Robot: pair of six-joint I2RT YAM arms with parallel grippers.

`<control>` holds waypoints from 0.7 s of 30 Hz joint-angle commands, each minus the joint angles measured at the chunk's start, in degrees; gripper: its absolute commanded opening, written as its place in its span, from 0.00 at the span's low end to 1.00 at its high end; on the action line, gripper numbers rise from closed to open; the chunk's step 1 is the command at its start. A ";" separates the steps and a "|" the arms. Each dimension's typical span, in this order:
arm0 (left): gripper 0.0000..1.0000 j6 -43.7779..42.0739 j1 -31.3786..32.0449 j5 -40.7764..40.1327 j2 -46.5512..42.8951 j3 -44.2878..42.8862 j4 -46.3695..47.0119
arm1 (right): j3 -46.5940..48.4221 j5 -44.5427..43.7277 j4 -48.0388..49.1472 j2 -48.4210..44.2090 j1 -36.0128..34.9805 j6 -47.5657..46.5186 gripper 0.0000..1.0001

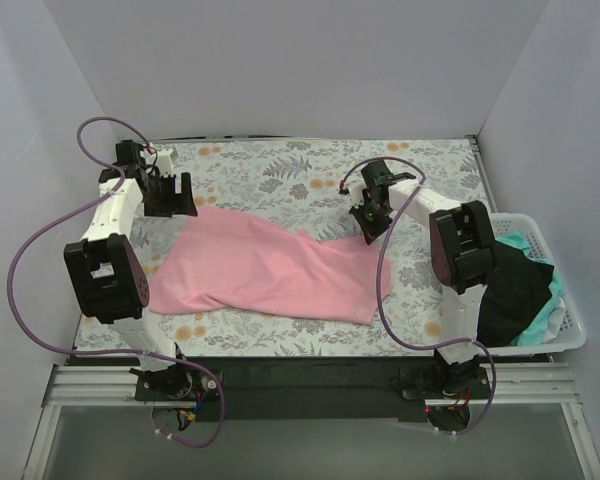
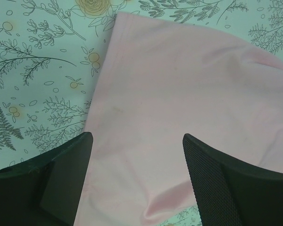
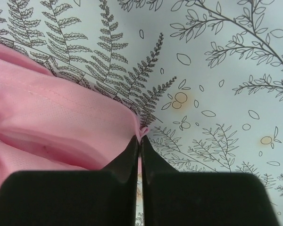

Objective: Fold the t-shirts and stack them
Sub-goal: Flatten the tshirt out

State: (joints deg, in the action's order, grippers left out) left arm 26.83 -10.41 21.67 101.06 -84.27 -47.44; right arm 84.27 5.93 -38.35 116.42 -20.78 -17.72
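Observation:
A light pink t-shirt (image 1: 265,265) lies spread on the floral sheet (image 1: 280,175) in the middle of the table. Its cloth (image 2: 179,94) fills most of the left wrist view, and its corner (image 3: 61,117) shows at the left of the right wrist view. My left gripper (image 1: 170,195) hovers open over the shirt's far left corner, its fingers (image 2: 212,179) wide apart with nothing between them. My right gripper (image 1: 368,228) is shut on the shirt's far right corner; a pinch of pink cloth pokes out between the fingertips (image 3: 140,136). Black and mint-green shirts (image 1: 515,290) lie in the basket.
A white lattice basket (image 1: 560,335) stands at the right edge of the table beside the right arm. Grey walls close in the back and both sides. Purple cables loop from both arms.

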 commanded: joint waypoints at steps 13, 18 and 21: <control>0.72 1.03 -4.79 9.61 -5.61 3.32 10.26 | 3.91 9.63 3.80 -28.60 4.52 -11.09 0.01; 0.69 -0.64 -4.79 10.15 -3.59 4.11 10.00 | -3.05 9.62 2.05 -29.32 4.51 -13.13 0.01; 0.68 -1.43 -4.79 9.44 -0.96 2.80 9.47 | -4.11 9.01 0.56 -28.36 4.43 -13.31 0.01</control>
State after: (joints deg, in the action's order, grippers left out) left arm 27.16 -15.22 29.98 99.44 -80.60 -38.46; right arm 82.96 14.59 -33.82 84.53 -16.21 -29.12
